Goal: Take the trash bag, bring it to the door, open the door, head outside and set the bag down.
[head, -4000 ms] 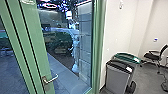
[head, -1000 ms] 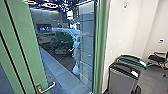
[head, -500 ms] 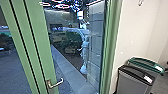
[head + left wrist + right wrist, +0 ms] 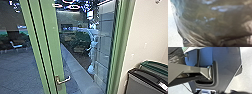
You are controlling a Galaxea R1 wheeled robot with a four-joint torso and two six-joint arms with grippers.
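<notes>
The dark, glossy trash bag (image 4: 215, 25) looms large in the left wrist view, its plastic creased and catching bluish light. Part of the bag (image 4: 175, 55) also appears beside the robot's body in the right wrist view. In the head view stands the green-framed glass door (image 4: 51, 37), which looks closed, with a metal lever handle (image 4: 63, 80) low on its frame. Whether either gripper is open or shut cannot be made out, nor what grips the bag.
Right of the door is a pale wall (image 4: 147, 30). A grey bin with a black rim (image 4: 142, 83) stands by it, a green-rimmed bin (image 4: 155, 65) behind. Through the glass, paving (image 4: 17, 67) and a white chair (image 4: 16, 45) are visible.
The head camera has turned leftward, bringing more of the glass left of the handle into view. The bins are now at the right edge, and the black office chair has left the view.
</notes>
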